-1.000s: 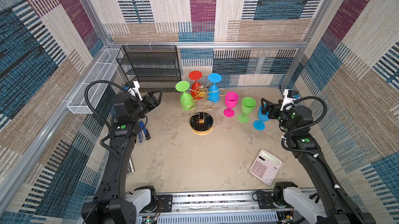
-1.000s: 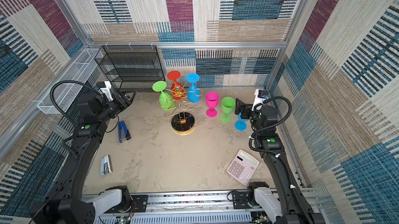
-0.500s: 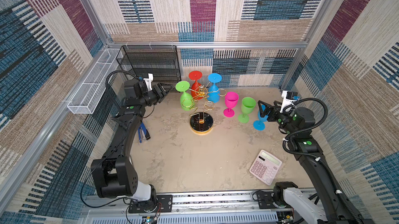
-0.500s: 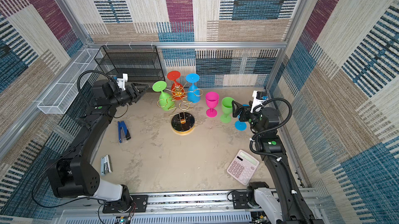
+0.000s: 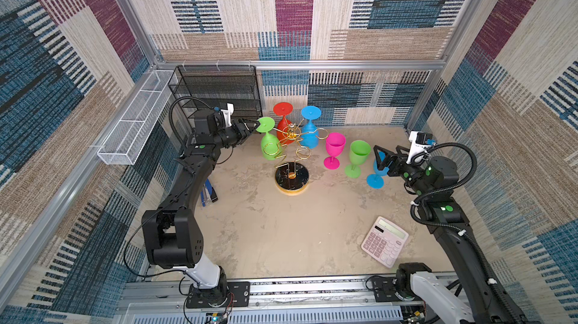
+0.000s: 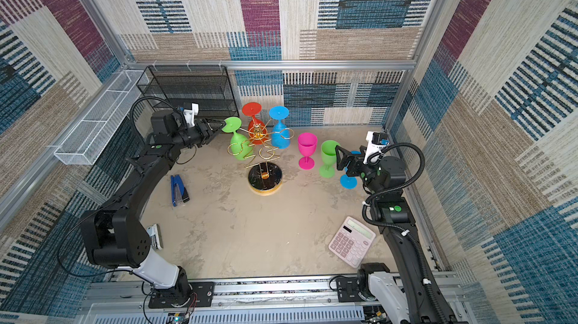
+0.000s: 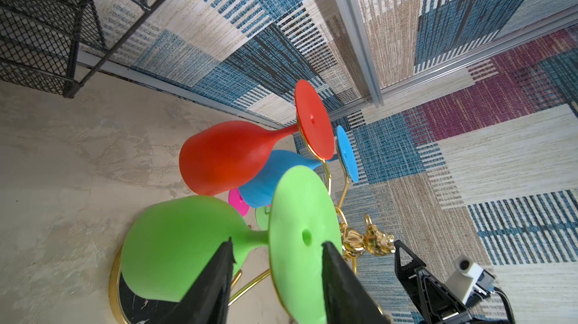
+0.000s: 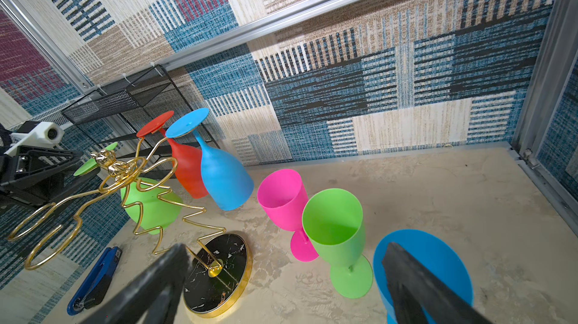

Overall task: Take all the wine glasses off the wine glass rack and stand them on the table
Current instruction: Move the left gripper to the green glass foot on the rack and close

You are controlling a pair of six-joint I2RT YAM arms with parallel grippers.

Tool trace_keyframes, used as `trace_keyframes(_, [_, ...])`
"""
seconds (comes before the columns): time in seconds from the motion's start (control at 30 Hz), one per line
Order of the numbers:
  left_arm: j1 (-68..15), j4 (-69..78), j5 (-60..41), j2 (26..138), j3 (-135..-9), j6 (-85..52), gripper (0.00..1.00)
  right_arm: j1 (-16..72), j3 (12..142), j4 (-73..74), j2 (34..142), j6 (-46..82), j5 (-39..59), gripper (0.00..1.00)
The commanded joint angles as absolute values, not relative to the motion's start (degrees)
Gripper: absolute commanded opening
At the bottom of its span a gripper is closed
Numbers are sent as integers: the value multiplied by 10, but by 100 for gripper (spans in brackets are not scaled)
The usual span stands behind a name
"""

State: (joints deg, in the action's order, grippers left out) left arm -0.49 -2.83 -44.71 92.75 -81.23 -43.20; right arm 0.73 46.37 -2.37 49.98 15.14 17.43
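Observation:
The gold wire wine glass rack (image 5: 291, 150) stands on its black gold-rimmed base (image 6: 265, 178) at mid-table. Three wine glasses hang upside down from it: green (image 5: 269, 147), red (image 5: 283, 122) and blue (image 5: 309, 138). My left gripper (image 5: 251, 126) is open at the green glass's foot (image 7: 300, 213). In the left wrist view its jaws straddle that foot, one finger on the stem side with a gap. My right gripper (image 5: 379, 159) hangs wide open and empty over a blue glass (image 8: 438, 260) standing on the table.
A pink glass (image 5: 335, 144) and a green glass (image 5: 359, 152) stand upright right of the rack. A calculator (image 5: 384, 241) lies front right, a blue stapler (image 5: 209, 192) by the left arm. A black mesh shelf (image 5: 219, 91) and white wire basket (image 5: 131, 131) line the back left.
My left arm has reached right to the rack and its jaws have narrowed around the green glass's foot. The right gripper has barely shifted and stays open.

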Motion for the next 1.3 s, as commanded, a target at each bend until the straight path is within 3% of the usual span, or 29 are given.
trace_keyframes(0.0, [-5,-21,-447,931,-819,-416,39,8,468,-8,497,160,179,99])
trace_keyframes(0.2, [-6,-22,-453,929,-819,-417,24,8,470,-9,496,159,179,99])
trace_keyframes(0.47, [-6,-22,-456,918,-819,-422,14,8,468,-7,493,161,179,99])
trace_keyframes(1.27, [-4,41,-490,907,-811,-498,0,8,461,-6,486,164,180,99])
